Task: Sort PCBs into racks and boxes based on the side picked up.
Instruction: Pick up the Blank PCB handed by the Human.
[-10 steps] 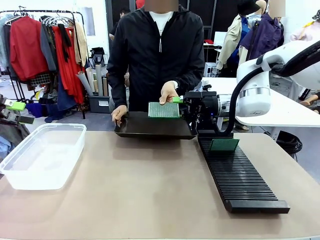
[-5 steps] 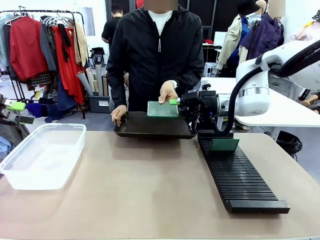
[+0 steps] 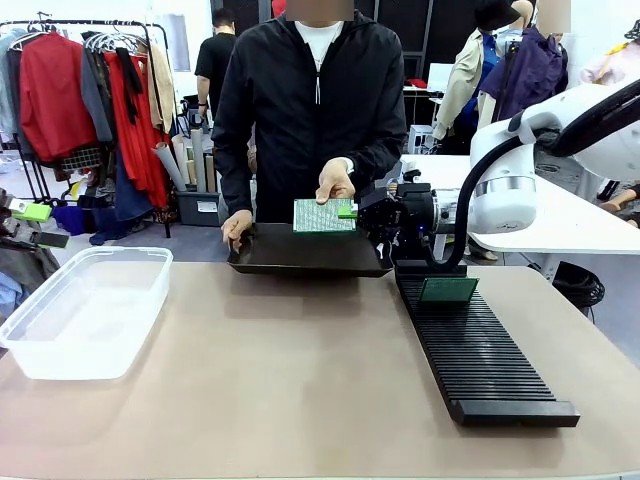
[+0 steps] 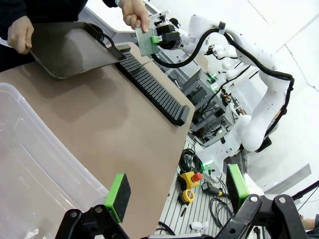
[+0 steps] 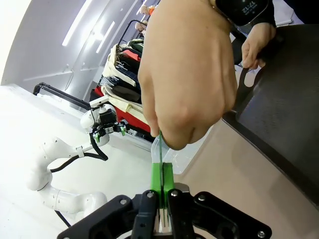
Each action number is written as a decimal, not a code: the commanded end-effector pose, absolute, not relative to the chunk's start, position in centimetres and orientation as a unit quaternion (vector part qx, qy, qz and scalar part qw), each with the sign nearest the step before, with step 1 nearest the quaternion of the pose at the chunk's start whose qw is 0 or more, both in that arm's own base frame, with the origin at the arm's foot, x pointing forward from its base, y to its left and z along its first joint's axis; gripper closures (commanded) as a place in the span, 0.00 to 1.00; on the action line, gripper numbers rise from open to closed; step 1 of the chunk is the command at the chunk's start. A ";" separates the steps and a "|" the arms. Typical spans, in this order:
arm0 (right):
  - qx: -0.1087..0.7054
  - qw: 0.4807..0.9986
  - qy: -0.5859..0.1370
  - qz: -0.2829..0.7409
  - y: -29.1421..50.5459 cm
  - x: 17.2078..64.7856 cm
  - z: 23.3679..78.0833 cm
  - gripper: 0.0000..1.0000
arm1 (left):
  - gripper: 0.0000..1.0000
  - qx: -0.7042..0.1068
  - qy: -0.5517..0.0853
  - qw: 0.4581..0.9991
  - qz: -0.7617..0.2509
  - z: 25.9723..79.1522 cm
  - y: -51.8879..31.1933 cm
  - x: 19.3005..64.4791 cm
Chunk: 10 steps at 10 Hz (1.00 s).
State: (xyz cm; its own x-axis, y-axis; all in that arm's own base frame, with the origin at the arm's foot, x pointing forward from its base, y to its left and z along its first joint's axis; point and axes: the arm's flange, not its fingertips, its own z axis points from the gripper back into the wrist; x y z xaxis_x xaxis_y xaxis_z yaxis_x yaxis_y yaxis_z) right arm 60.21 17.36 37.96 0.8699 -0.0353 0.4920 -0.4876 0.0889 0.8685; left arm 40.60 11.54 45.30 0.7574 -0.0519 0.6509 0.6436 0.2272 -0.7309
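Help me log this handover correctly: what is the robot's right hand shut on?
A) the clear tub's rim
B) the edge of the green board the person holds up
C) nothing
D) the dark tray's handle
B: the right hand is shut on one edge of the green board, which the person's hand pinches from above, over the dark tray.

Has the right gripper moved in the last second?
Yes. The right gripper has shifted slightly to picture left, farther over the dark tray, and shut on the PCB the person's hand holds.
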 end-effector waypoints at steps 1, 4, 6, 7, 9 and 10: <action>0.657 0.709 -0.207 0.148 18.0 61.3 38.1 1.00 | 0.00 -0.576 -0.259 0.739 -0.236 45.5 11.6 40.6; 0.661 0.715 -0.184 0.138 18.0 61.3 38.0 1.00 | 0.00 -0.576 -0.259 0.739 -0.236 45.5 11.6 40.6; 0.656 0.711 -0.198 0.157 17.4 60.5 37.7 1.00 | 0.00 -0.576 -0.259 0.739 -0.236 45.5 11.6 40.6; 0.656 0.711 -0.198 0.157 17.4 60.5 37.7 1.00 | 0.00 -0.576 -0.259 0.739 -0.236 45.5 11.6 40.6; 0.656 0.711 -0.198 0.157 17.4 60.5 37.7 1.00 | 0.00 -0.576 -0.259 0.739 -0.236 45.5 11.6 40.6; 0.656 0.711 -0.198 0.157 17.4 60.5 37.7 1.00 | 0.00 -0.576 -0.259 0.739 -0.236 45.5 11.6 40.6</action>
